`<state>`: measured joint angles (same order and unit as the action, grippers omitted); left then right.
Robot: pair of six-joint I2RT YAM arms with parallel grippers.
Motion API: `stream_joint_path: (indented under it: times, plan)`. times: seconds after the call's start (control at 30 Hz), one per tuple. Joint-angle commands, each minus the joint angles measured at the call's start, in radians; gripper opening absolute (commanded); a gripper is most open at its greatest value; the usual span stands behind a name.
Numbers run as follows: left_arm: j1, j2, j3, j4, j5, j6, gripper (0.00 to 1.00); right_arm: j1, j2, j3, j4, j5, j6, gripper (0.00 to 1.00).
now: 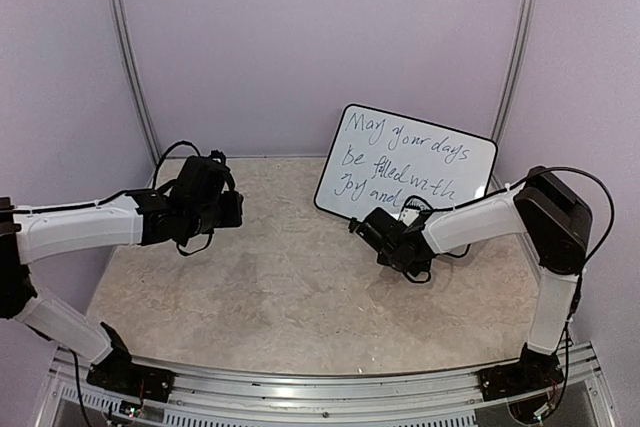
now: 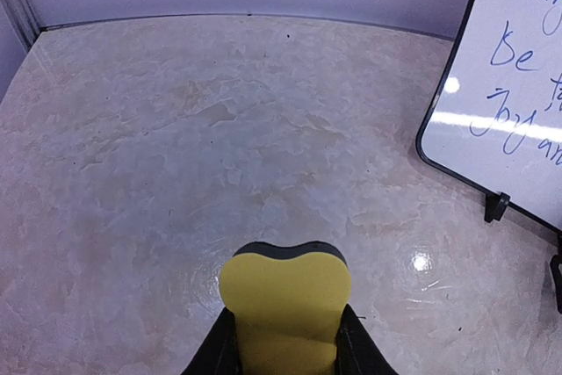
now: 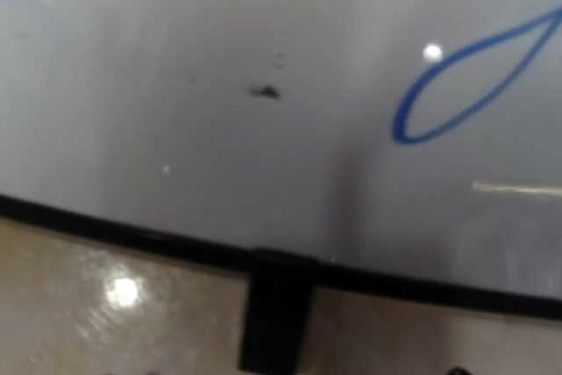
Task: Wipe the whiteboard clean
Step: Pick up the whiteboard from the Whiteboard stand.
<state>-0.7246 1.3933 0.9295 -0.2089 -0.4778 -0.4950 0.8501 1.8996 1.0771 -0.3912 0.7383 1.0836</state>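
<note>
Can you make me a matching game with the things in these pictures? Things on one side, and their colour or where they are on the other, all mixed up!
Things:
1. eraser
2. writing
3. board foot
4. table

Colour or place:
A. black
B. beige, marbled
C. in the left end effector
D. blue

Pairs: 1-C, 2-D, 3-A, 4-B.
</note>
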Motion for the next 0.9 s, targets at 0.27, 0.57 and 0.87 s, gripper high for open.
stream_joint_path:
  times: [0.27, 0.57, 0.87]
  plan:
    - [-0.006, -0.088, -0.052, 0.025, -0.014, 0.021, 0.25, -0.008, 0.097, 0.035, -0.013, 0.049, 0.154, 0.67]
    - [-0.005, -0.096, -0.053, 0.026, -0.015, 0.021, 0.25, -0.010, 0.138, 0.041, 0.011, 0.100, 0.144, 0.51]
    - [-0.004, -0.094, -0.047, 0.026, -0.017, 0.026, 0.26, -0.012, 0.158, 0.034, 0.019, 0.110, 0.112, 0.15]
